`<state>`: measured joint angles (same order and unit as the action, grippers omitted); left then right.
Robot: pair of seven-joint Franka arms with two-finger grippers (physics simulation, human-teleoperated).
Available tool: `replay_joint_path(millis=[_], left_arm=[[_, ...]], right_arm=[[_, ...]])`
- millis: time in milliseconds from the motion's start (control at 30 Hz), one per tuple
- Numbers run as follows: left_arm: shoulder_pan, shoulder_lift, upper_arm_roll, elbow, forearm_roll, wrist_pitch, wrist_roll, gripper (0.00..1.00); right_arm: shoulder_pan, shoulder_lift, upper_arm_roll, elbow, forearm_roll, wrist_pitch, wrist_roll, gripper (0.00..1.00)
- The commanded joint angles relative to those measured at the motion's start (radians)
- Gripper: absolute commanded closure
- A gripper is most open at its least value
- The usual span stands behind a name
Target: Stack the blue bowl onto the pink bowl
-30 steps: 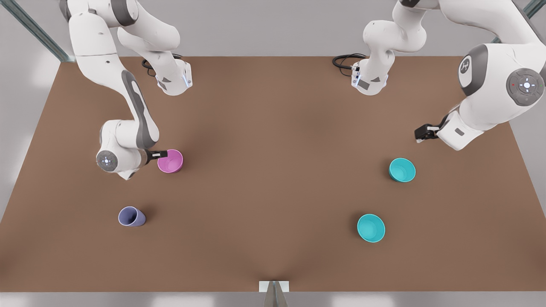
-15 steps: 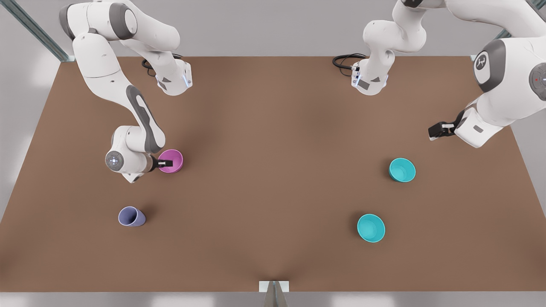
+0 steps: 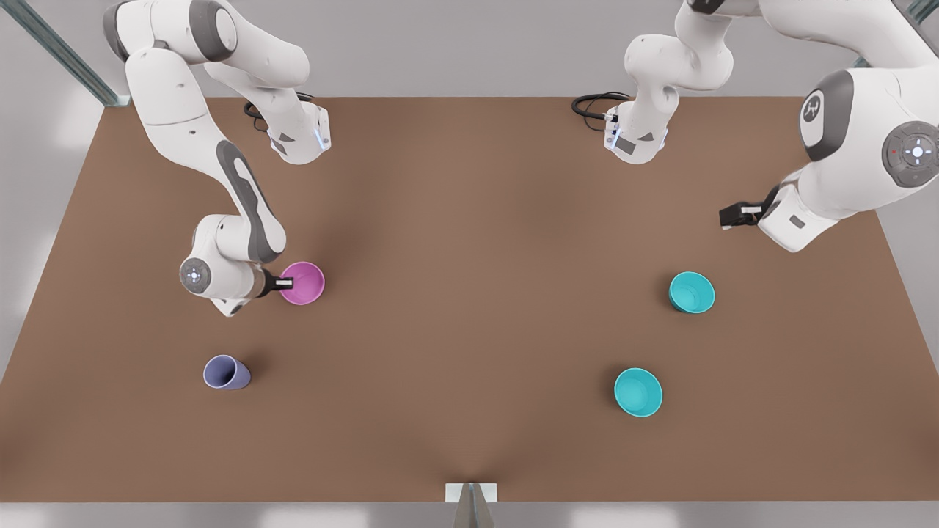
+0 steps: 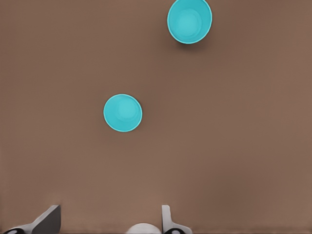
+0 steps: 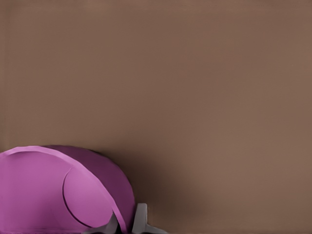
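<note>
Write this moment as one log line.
right tool: shut on pink bowl rim | left tool: open, above table | teal bowls: untouched

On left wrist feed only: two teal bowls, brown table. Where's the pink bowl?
Observer: The pink bowl is in the left half of the front view, far from both teal ones.
Operator: Anything on it?
Observer: The right claw is shut on its rim, one finger inside the wall and one outside.
Operator: And my claw's position?
Observer: The left claw hangs open near the front view's right edge, on the arm-base side of the nearer teal bowl.
</note>
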<state>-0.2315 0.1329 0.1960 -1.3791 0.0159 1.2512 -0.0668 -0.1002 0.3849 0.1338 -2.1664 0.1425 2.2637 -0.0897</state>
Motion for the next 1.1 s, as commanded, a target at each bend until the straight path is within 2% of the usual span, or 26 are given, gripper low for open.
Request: replay_joint_path(millis=[0,67,167,233,300,400,433,533,667,700,733,900,1000,1067], left_arm=[[-0.005,-0.001,-0.004,0.0,0.006,-0.035,-0.033,0.0],[-0.005,0.001,-0.006,0.002,0.006,-0.042,-0.038,0.0],[-0.005,0.001,-0.006,0.002,0.006,-0.041,-0.036,0.0],[-0.005,0.001,-0.006,0.002,0.007,-0.042,-0.027,0.0],[0.0,0.007,0.002,0.017,-0.001,-0.018,-0.021,0.0],[0.004,0.045,0.005,0.075,-0.022,-0.012,0.025,0.0],[0.008,0.045,0.005,0.075,-0.022,-0.012,0.053,0.0],[0.006,0.039,0.006,0.075,-0.021,-0.016,0.068,0.0],[0.009,0.045,0.01,0.074,-0.016,-0.027,0.097,0.0],[0.008,0.044,0.01,0.074,-0.016,-0.035,0.097,0.0],[0.008,0.045,0.01,0.074,-0.016,-0.035,0.099,0.0],[0.008,0.05,0.007,0.074,-0.014,-0.03,0.096,0.0],[0.004,0.048,0.005,0.055,-0.025,-0.084,0.087,0.0],[0.011,0.057,0.01,-0.027,-0.065,-0.072,0.094,0.0]], right_arm=[[0.001,-0.012,0.021,0.016,0.038,-0.07,-0.007,0.79],[0.005,-0.032,0.093,0.059,0.166,-0.135,-0.022,0.79],[0.049,0.034,0.217,0.18,0.377,-0.105,-0.008,0.79],[0.171,0.152,0.218,0.362,0.414,-0.049,0.073,0.79],[0.295,0.321,0.216,0.592,0.413,0.013,0.251,0.79],[0.398,0.532,0.211,0.867,0.399,0.045,0.407,0.79],[0.462,0.583,0.158,0.933,0.399,0.065,0.421,0.79],[0.576,0.623,0.047,0.942,0.378,0.143,0.433,0.79],[0.62,0.651,0.012,0.942,0.367,0.172,0.459,0.79],[0.62,0.649,0.013,0.944,0.367,0.171,0.456,0.57],[0.62,0.649,0.012,0.944,0.367,0.171,0.456,0.0],[0.587,0.594,0.013,0.944,0.368,0.099,0.452,0.0],[0.511,0.488,0.012,0.933,0.365,-0.125,0.453,0.0],[0.409,0.424,0.012,0.939,0.304,-0.392,0.449,0.0]])
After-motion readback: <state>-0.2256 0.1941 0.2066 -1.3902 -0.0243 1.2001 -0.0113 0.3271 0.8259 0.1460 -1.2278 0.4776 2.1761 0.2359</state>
